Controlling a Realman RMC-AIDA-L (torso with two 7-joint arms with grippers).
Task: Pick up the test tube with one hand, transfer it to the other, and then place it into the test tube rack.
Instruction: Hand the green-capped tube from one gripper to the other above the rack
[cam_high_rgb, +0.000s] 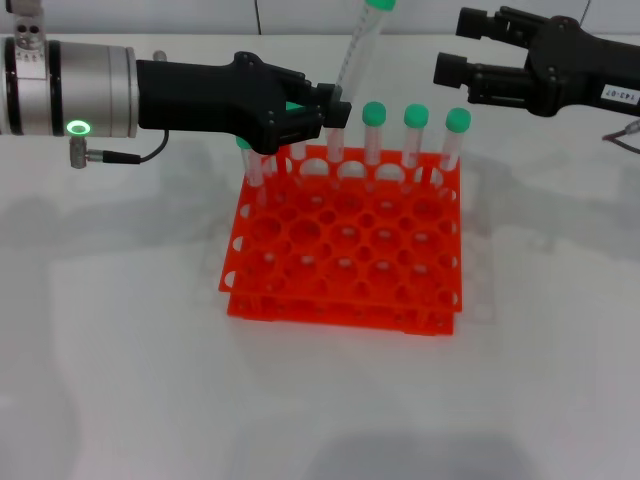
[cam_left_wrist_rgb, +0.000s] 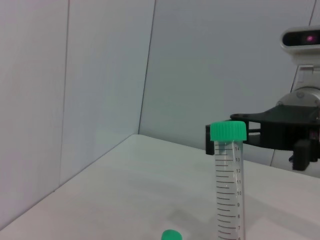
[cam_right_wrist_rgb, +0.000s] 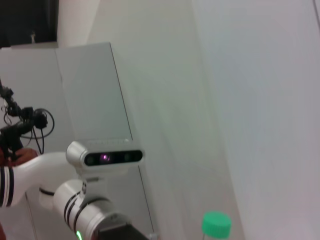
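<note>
A: Rack first: the orange-red test tube rack (cam_high_rgb: 345, 250) sits nearest on the white table (cam_high_rgb: 120, 380), with several green-capped tubes (cam_high_rgb: 414, 135) upright in its far row.

B: And the arms?

A: Above the rack's far left corner, the left gripper (cam_high_rgb: 325, 110) is clamped on the lower part of the test tube (cam_high_rgb: 360, 45), which tilts up and to the right. Farther right, the right gripper (cam_high_rgb: 462, 50) hovers apart from it, fingers spread, holding nothing.
</note>
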